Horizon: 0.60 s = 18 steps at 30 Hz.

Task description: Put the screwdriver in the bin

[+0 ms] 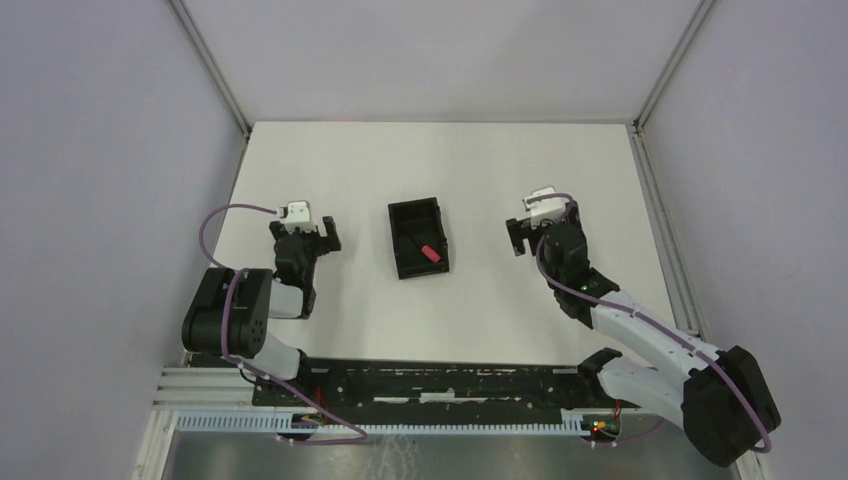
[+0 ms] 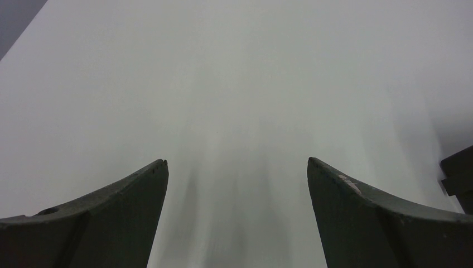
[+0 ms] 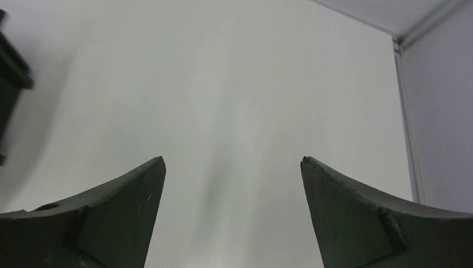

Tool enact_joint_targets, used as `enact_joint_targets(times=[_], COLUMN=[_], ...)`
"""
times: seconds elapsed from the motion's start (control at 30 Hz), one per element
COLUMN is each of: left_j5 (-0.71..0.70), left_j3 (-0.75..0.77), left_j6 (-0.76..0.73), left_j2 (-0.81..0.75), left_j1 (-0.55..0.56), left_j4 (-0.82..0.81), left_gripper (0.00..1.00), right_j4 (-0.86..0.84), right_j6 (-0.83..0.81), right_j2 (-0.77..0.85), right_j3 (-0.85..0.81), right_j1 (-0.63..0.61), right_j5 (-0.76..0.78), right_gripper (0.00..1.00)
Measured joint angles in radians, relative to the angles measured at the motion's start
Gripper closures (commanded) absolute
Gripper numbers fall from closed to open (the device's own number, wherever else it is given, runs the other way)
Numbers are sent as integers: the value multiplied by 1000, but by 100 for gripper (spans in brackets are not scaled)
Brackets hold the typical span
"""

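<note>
Screwdriver (image 1: pixel 428 250) lies inside bin (image 1: pixel 396 245); left jaws, right jaws open wide, empty, flanking bin; best retreat without nudging bin.

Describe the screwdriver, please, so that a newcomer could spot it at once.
On the white table, a black bin sits near the middle. The screwdriver lies inside it. Its short red handle is the only bright colour against the black.

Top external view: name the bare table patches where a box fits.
Free: white table far strip beyond the black rectangular plastic bin, and the near strip before it. Tighter: gaps from bin to left fingers and right fingers.
</note>
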<state>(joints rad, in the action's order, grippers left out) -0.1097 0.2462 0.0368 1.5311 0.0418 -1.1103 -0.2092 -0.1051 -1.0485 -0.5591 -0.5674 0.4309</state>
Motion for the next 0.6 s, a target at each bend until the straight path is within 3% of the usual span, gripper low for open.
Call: enact_joint_targets(times=[0.27,0.6], left_j5=[0,0], left_j3=[0,0], left_j6=[0,0], left_j2=[0,0], left_j1=[0,0], left_j4=[0,0], left_gripper=[0,0], right_j4=[-292,-489], right_j6=[-10,7], right_j2=[64,31], right_j3=[383,478], right_j1=[121,129], right_j5=[98,127], right_gripper=[2,2])
